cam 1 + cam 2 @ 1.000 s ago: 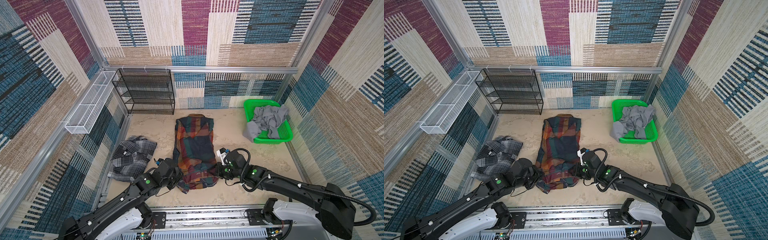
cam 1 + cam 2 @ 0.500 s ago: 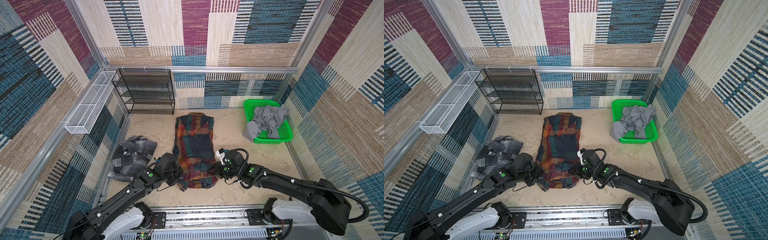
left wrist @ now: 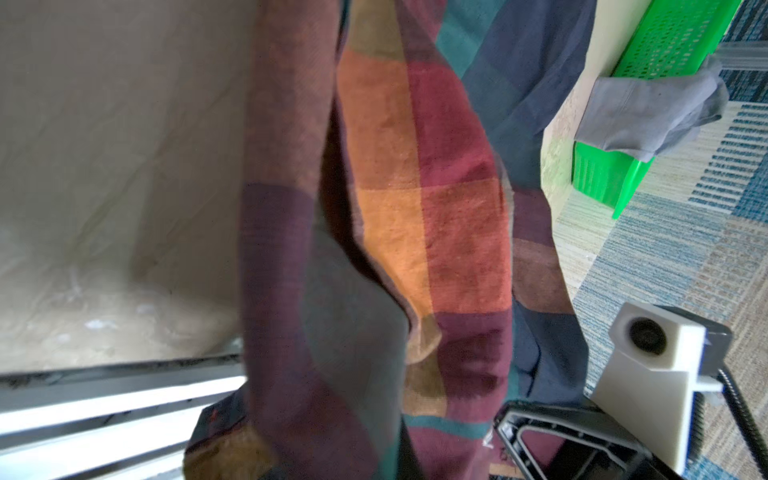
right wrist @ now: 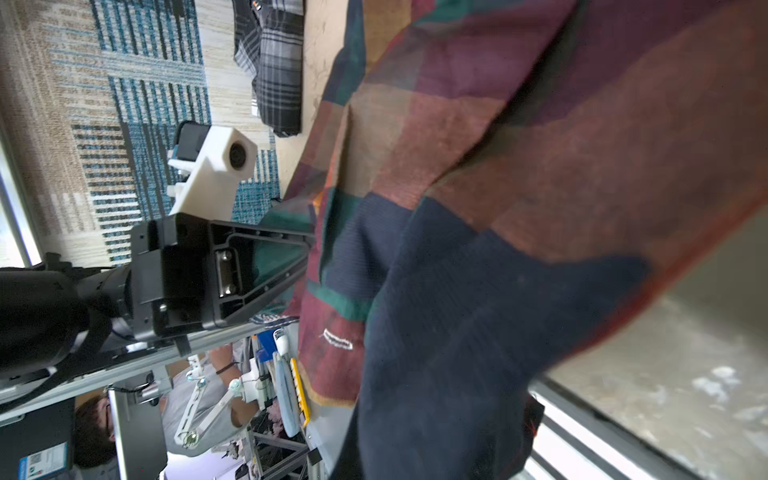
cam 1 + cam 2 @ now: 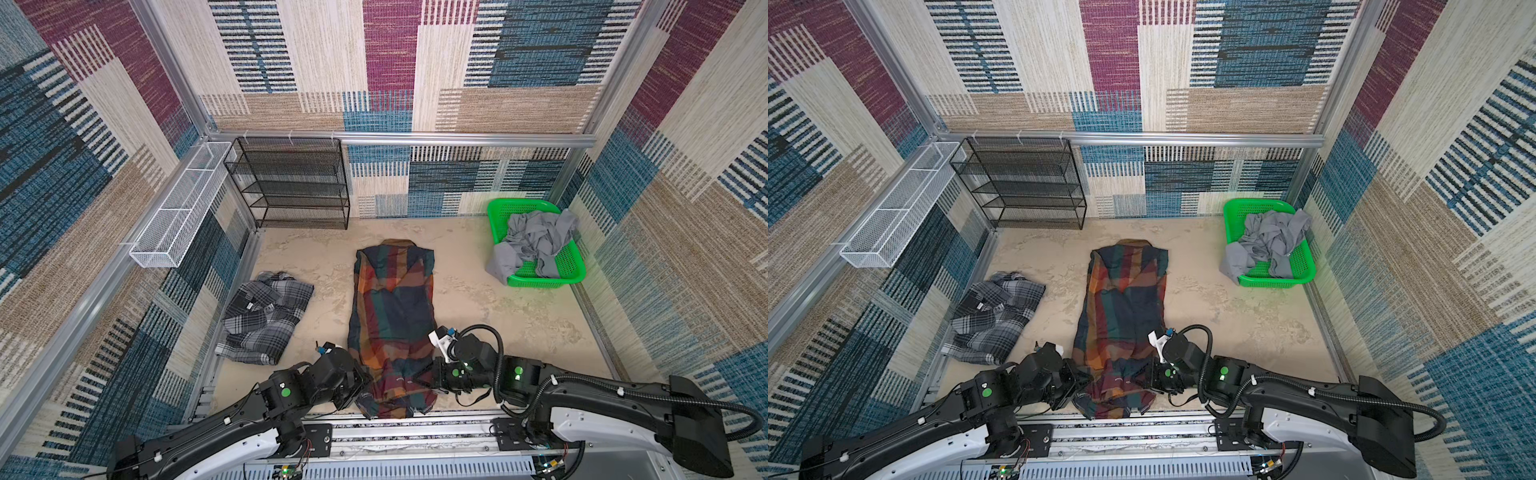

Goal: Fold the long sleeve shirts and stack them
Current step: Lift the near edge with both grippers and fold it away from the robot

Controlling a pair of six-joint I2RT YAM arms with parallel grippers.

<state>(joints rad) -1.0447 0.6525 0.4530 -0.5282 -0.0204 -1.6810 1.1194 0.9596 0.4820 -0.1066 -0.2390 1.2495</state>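
The large navy, orange, red and green plaid shirt [image 5: 392,299] [image 5: 1125,299] lies as a long narrow strip down the middle, collar at the far end. My left gripper [image 5: 365,384] [image 5: 1086,382] is shut on its near left edge and my right gripper [image 5: 424,378] [image 5: 1144,380] on its near right edge. The hem hangs past them over the front rail. Cloth [image 3: 415,208] [image 4: 498,208] fills both wrist views and hides each gripper's own jaws. The smaller grey-black-white shirt [image 5: 266,318] [image 5: 994,316] [image 4: 274,62] lies rumpled at the left, apart from both grippers.
A green basket [image 5: 540,282] [image 5: 1273,280] with grey garments [image 5: 536,241] spilling over its rim stands at the right. A black mesh rack [image 5: 291,183] and a white wire basket [image 5: 178,208] are at the back left. The metal rail [image 5: 415,419] runs along the front.
Both grippers have drawn toward the front rail with the large shirt's near end in them. The shirt now lies longer, its hem reaching the rail.
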